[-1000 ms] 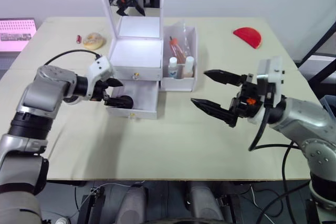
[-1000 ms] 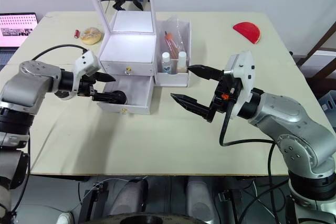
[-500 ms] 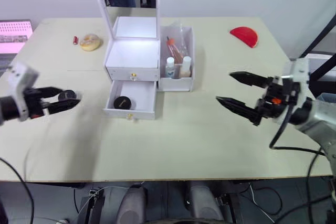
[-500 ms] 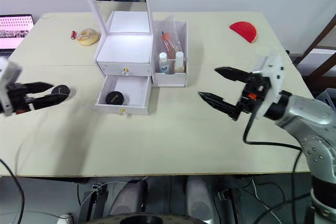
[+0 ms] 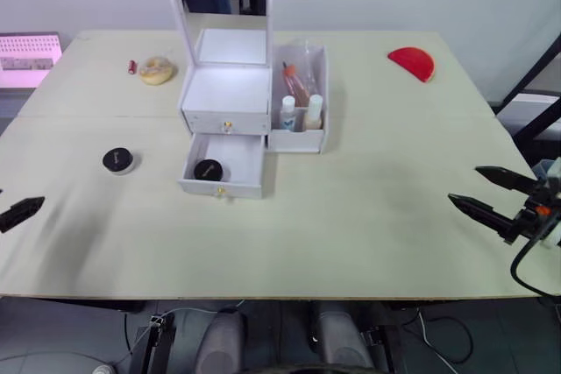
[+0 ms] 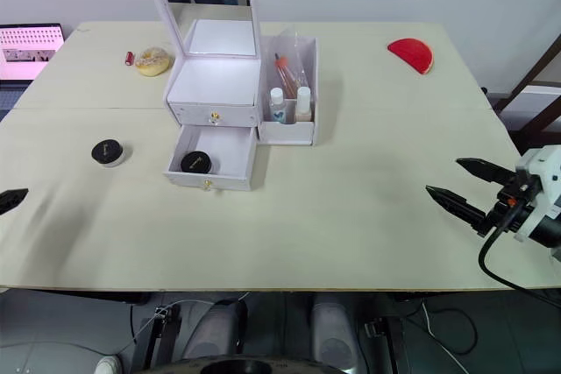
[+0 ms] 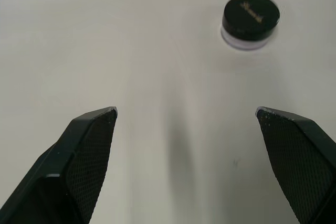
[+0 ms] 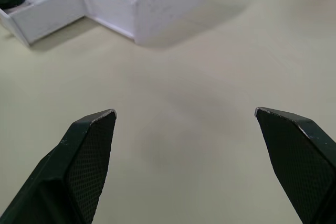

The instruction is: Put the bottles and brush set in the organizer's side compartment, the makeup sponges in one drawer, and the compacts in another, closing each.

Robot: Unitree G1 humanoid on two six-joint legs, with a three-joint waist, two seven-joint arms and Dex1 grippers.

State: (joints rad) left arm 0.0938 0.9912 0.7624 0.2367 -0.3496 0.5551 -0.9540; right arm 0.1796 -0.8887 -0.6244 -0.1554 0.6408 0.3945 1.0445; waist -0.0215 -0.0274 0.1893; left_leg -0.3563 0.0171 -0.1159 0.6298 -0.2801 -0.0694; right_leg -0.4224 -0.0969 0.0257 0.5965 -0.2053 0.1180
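Compacts: two — one (image 5: 207,169) inside the organizer's (image 5: 226,94) open lower drawer (image 5: 223,166), one (image 5: 117,160) loose on the desk (image 5: 351,208) to the organizer's left. Bottles: two (image 5: 301,112), upright in the side compartment (image 5: 299,98) with the brush set (image 5: 294,81) behind them. Left gripper (image 7: 186,124) hovers low at the desk's left edge, fingers spread wide, empty, loose compact ahead. Right gripper (image 5: 489,193) sits at the right edge — fingers spread, empty.
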